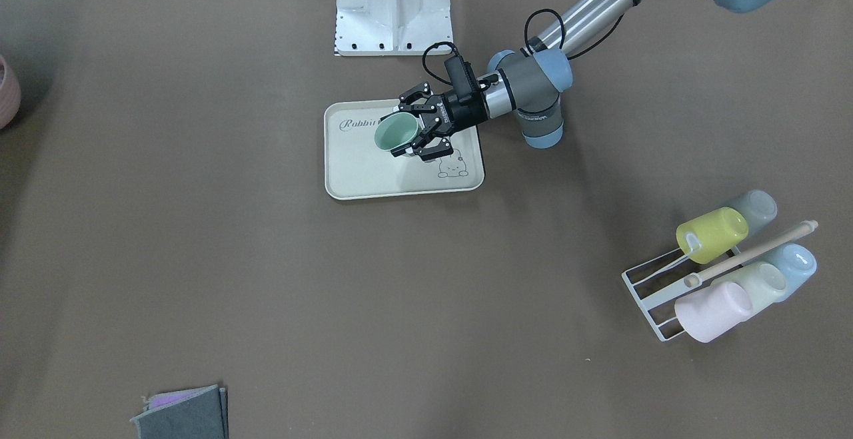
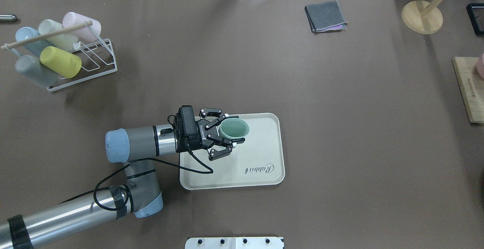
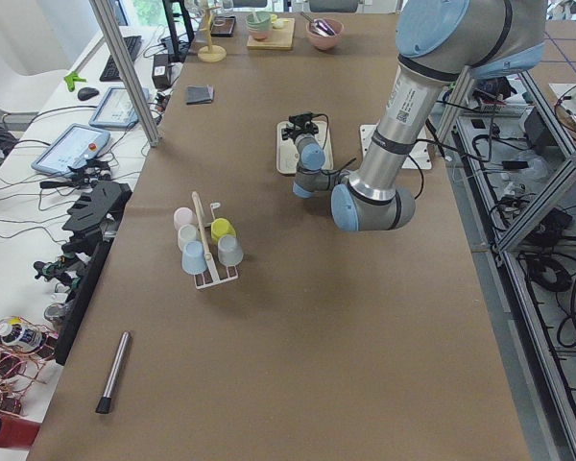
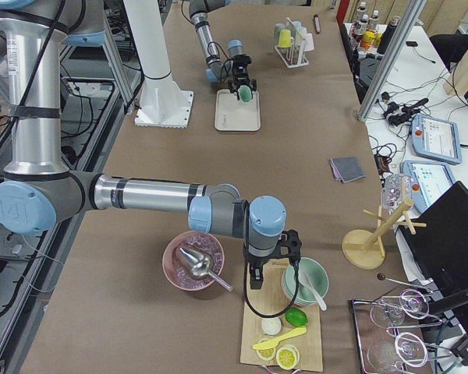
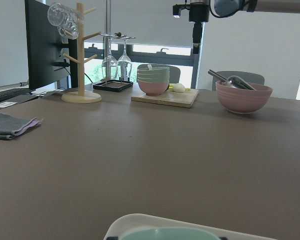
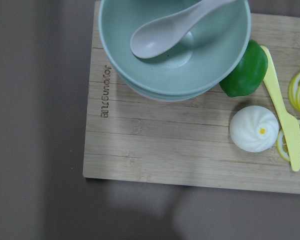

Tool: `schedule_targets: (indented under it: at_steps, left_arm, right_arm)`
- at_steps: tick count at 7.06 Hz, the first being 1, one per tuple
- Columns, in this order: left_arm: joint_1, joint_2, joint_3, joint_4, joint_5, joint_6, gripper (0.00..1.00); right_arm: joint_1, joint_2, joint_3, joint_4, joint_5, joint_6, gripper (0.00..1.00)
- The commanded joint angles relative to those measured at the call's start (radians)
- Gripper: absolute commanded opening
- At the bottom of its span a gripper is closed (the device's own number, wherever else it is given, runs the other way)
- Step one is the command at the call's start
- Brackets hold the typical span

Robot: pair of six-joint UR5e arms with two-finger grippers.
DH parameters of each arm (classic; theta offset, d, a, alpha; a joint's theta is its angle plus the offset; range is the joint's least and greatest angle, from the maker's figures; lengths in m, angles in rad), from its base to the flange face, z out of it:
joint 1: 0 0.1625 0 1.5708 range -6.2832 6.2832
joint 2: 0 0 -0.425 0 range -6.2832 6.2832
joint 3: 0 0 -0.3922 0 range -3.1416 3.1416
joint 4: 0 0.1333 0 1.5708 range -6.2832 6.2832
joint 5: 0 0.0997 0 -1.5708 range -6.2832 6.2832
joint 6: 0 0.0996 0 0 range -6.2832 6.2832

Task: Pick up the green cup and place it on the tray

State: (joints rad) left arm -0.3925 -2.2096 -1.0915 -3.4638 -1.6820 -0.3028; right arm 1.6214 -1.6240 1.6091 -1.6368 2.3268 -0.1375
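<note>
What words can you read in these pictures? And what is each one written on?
"Rabbit": grey curly script on the cream tray.
White lettering on the left hand, which grips the green cup: too blurred to read.
Engraved word on the wooden board in the right wrist view: turned sideways, and I cannot read it for sure.
No other text is big enough to read.

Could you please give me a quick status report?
Left gripper shut on green cup, over tray. Right gripper above cutting board, state unclear. No obstruction seen.
</note>
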Motion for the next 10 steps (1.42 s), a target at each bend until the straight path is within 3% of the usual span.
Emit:
schedule_targets:
  at_steps: [1,6,7,8,10]
  left_arm:
    - [0.004,-0.007,0.001,0.005,-0.022,0.001,0.37]
    - [0.006,-0.007,0.007,0.052,-0.024,0.067,0.4]
    - [0.006,-0.004,0.005,0.052,-0.024,0.079,0.63]
    - [0.006,0.005,0.004,0.051,-0.022,0.105,0.98]
    - [0.006,0.043,-0.013,0.045,-0.019,0.106,0.98]
  right_arm:
    - [0.0,0.001,0.0,0.0,0.0,-0.001,1.0]
    - [0.0,0.001,0.005,0.0,0.002,-0.001,1.0]
    - [0.0,0.001,0.005,0.0,0.002,-0.001,1.0]
    - [0.0,0.003,0.006,0.0,0.002,-0.001,1.0]
    - [0.0,0.004,0.006,0.0,0.002,-0.001,1.0]
